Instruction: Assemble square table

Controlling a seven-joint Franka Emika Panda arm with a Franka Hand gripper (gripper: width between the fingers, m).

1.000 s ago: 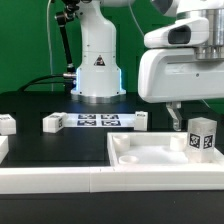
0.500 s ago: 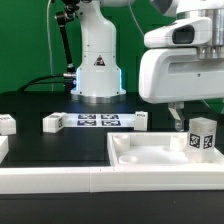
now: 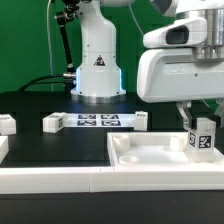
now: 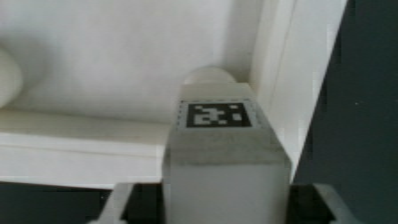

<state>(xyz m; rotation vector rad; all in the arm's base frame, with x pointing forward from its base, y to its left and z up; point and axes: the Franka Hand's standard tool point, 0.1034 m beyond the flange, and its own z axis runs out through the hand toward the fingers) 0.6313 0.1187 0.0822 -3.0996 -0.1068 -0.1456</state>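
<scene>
Exterior view: low, near bench [image 3: 60,140] level, facing the robot base [image 3: 98,62] across it, moderate range. Wrist view: very close, looking down past the claw [image 4: 199,200]. Both views share the tagged leg [image 3: 203,138] [image 4: 217,140] and tabletop [image 3: 150,155] [image 4: 89,60] corner.

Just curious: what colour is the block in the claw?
White leg, black-and-white square tag; wrist view shows it best.
</scene>
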